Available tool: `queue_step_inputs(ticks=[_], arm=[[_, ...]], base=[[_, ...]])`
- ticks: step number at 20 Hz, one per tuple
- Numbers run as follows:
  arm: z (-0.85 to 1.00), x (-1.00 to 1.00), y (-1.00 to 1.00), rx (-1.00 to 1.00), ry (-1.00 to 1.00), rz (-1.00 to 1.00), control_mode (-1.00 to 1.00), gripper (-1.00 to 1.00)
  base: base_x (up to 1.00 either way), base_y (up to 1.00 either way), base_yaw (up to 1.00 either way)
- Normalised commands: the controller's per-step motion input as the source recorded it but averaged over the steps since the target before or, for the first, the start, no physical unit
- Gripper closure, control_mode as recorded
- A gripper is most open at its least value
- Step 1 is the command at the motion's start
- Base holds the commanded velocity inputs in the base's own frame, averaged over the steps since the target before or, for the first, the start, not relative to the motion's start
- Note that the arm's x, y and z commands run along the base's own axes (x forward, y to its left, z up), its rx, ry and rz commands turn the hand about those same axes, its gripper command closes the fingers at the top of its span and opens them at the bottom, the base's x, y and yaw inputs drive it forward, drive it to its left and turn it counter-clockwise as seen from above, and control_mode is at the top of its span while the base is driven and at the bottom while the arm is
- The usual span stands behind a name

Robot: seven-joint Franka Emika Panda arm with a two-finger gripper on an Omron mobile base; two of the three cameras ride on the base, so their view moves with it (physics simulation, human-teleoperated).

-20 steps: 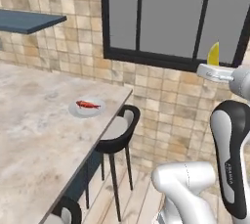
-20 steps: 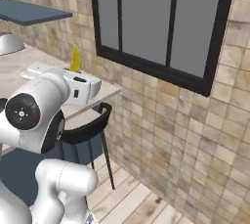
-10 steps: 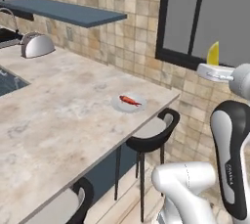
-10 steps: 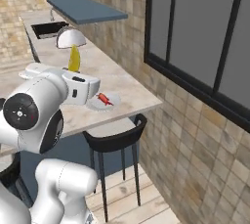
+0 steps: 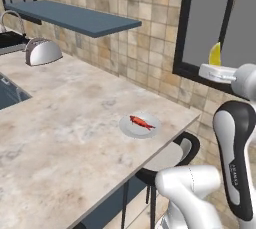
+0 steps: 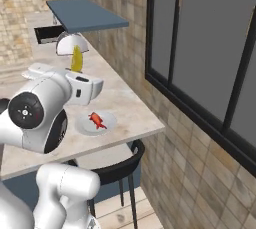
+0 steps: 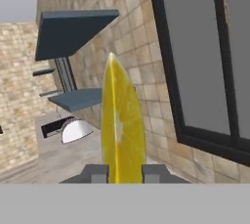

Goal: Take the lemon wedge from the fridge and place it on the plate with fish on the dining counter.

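Since a second ago your whole outlook has swung as the base drove: both base views went with it, so the worktop (image 5: 60,138) now spreads wide ahead of you, while the things on it have not stirred. Your pincer (image 7: 124,171) is nearly closed and has the lemon wedge (image 7: 122,130) nipped between its fingertips (image 7: 95,173), the wedge standing on end with its long axis running up out of the jaws and its thin edge turned toward the hand camera. In the left base view that wedge (image 5: 214,54) rides high at the right, level with the dark window frame (image 5: 187,28); in the right base view it (image 6: 76,59) sits just above the white hand. Outward from there, the plate (image 5: 126,127) lies well below the pincer and off to its left, near the worktop's right-hand edge, with the fish (image 5: 142,122) lying across its middle, nose to tail roughly crosswise to that edge. From the right base camera the plate (image 6: 84,125) shows down and a little right of the wedge. So, to my judgement, what your coming move turns on is a drop and a sideways carry toward the plate, which you are not yet over. Farther off stand the blue shelf (image 5: 75,18) on the tiled wall and a domed metal appliance (image 5: 42,52) at the far left.
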Motion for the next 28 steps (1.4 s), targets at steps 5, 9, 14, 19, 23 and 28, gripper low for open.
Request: queue_step_inputs(ticks=[5,9,14,19,23,28], arm=[[-0.14,0.60,0.01,0.00,0.41,0.08,-1.00,1.00],[-0.44,1.00,0.10,0.00,0.85,0.20,-1.00,1.00],[-0.95,0.99,0.00,-0.03,0.65,0.31,-1.00,1.00],[-1.00,0.50,0.00,-0.09,0.33,0.41,-1.00,1.00],[-1.00,0.79,0.42,-0.12,0.24,0.38,-1.00,1.00],[-0.97,0.99,0.92,-0.17,0.11,0.28,-1.00,1.00]], base=[[0.40,0.00,0.01],[0.00,0.00,0.00],[0.00,0.00,0.00],[0.00,0.00,0.00],[0.00,0.00,0.00],[0.00,0.00,0.00]])
